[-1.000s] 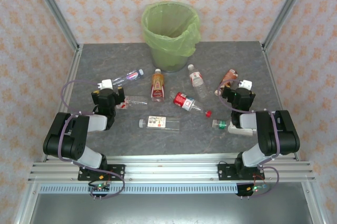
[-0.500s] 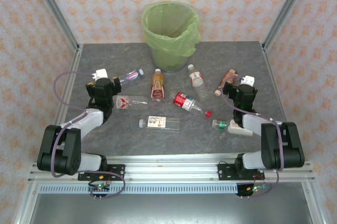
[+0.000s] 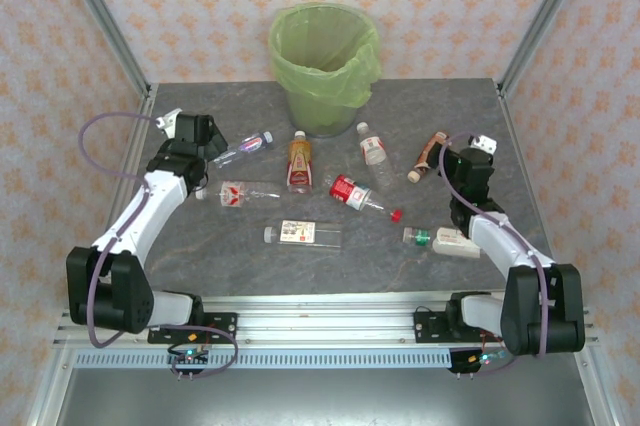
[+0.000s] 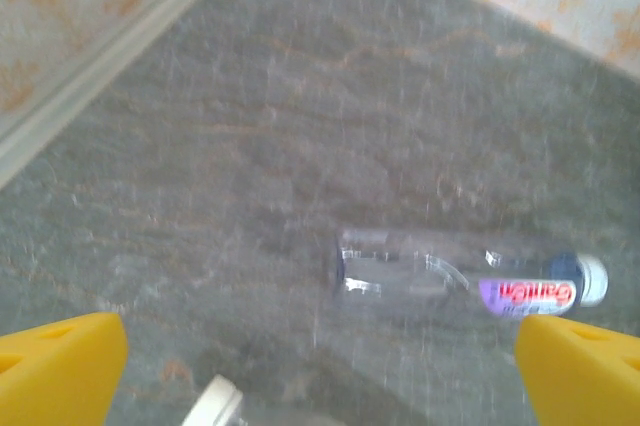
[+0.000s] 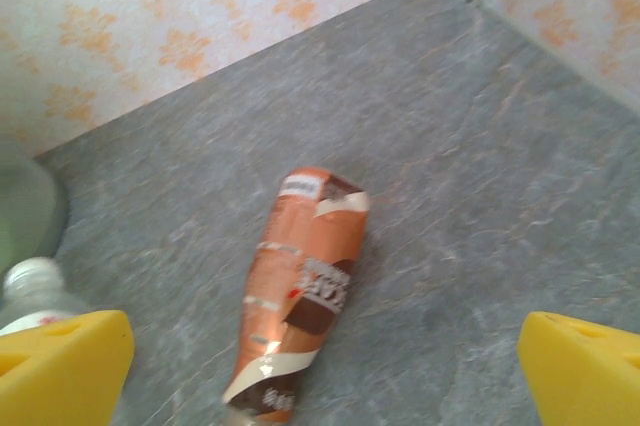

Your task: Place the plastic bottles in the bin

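Wide and empty, the left claw [image 3: 208, 144] and right claw [image 3: 452, 159] have swung out over bottles [image 3: 243, 148] flanking the bin [image 3: 320, 96]; nothing's binned yet.

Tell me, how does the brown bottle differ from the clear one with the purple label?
The brown bottle is mostly wrapped in brown and orange; the clear bottle is see-through with one small purple label by its cap. The brown bottle lies right of the bin, the clear bottle left. Both lie flat on the table.

l claw [image 3: 192, 132] open, r claw [image 3: 472, 160] open, arms stretched fwd
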{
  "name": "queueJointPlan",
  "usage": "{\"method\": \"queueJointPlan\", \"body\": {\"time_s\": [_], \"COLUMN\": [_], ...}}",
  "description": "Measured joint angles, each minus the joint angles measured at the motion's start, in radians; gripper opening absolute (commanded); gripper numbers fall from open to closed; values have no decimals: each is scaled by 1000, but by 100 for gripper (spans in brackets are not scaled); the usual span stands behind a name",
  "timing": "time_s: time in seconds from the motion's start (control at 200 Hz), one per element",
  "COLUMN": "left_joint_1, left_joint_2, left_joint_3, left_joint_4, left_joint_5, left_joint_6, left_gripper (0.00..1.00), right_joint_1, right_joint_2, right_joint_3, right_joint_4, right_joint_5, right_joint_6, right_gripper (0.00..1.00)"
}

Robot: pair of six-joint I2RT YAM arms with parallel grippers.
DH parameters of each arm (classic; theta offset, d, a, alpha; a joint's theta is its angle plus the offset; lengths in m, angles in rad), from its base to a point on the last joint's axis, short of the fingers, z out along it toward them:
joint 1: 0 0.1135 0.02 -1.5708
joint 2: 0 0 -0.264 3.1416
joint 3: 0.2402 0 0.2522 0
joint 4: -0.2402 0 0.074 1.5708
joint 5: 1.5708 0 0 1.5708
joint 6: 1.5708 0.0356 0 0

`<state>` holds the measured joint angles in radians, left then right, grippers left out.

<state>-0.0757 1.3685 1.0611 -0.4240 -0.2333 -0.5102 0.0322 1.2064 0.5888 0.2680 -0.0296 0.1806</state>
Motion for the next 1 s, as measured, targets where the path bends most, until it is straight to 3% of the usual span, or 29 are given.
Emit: {"method": "queueJointPlan", "body": {"time_s": [0.15,0.365,0.535,0.656,0.756,1.001], "left_joint_1": [-10,-9,2,29,50,56], "left_joint_2": [113,285,438,534,606,683], "left_joint_3": [115,240,370,512,595,557], "left_joint_4": [-119,-149,-229,-298,-325,-327], "left_joint_5": [41,56,218,337,374,391], "left_joint_6": [128,508,776,892,981,1155], "left_gripper": [100,100,100,100,100,100], "right_joint_1": [0,0,0,0,0,0], "right_joint_2": [35,49,66,76,76,72], "right_joint_3": [39,39,40,40,40,40], "right_joint_4": [-19,-23,-22,-22,-23,-46], "right_joint_5": [-131,-178,-181,-181,-181,-176], "right_joint_6": [26,33,33,33,28,2], "right_gripper": [99,99,99,99,99,99]}}
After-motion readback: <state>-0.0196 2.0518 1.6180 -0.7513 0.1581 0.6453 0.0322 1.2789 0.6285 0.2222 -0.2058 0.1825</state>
